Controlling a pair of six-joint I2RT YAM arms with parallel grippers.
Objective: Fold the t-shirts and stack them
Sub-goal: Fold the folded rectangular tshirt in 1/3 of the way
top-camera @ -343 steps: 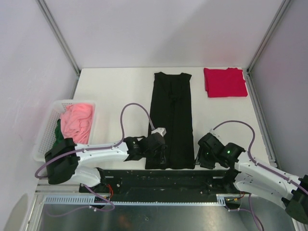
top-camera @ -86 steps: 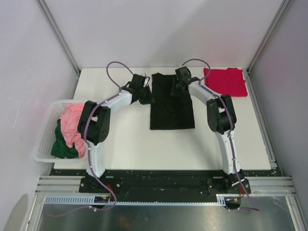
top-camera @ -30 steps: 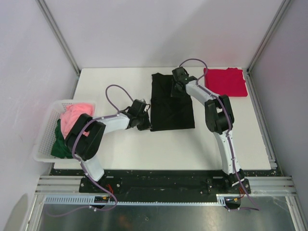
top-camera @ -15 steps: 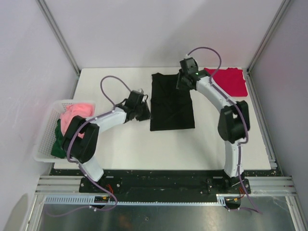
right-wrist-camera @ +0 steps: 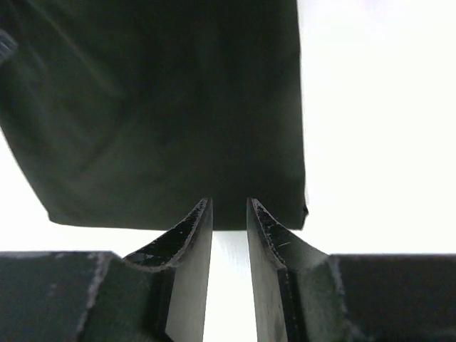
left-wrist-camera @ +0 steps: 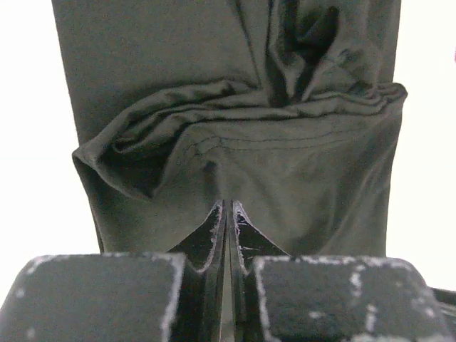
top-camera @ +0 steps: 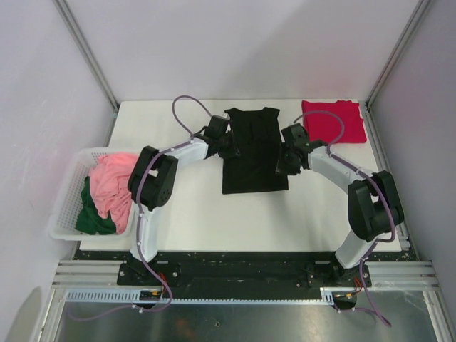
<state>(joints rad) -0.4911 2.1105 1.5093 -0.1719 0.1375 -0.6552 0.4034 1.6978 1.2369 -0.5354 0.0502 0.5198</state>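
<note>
Left gripper closed and empty above the black t-shirt (top-camera: pixel 254 157)

We have the left gripper (left-wrist-camera: pixel 226 206) closed, its fingers pressed together, empty, above the black cloth. Directly ahead of its tips the fabric is gathered into a raised ridge of wrinkles, and farther ahead it lies flatter. In the overhead view the shirt spreads away in front of this gripper as a folded rectangle on the white table (top-camera: pixel 178 214), with its collar end off to the gripper's left, toward the far edge.

Our right gripper (right-wrist-camera: pixel 228 203) sits on the opposite side of the same shirt, facing the left one across it. Its fingers stand a little apart with bare table showing between them, and they hold nothing. The shirt's edge runs just ahead of the fingertips, with one corner of the cloth ahead and slightly to the right. We cannot tell whether the tips touch the fabric.

Behind the right gripper and off to one side, near the far right corner, lies the crimson red t-shirt (top-camera: pixel 333 121), folded flat and well apart from the black one.

Well behind the left gripper, past that arm's elbow, a white lattice basket (top-camera: pixel 68 192) sits at the table's left edge. It holds a pink garment (top-camera: pixel 114 185) heaped over a dark green garment (top-camera: pixel 89 217).
</note>
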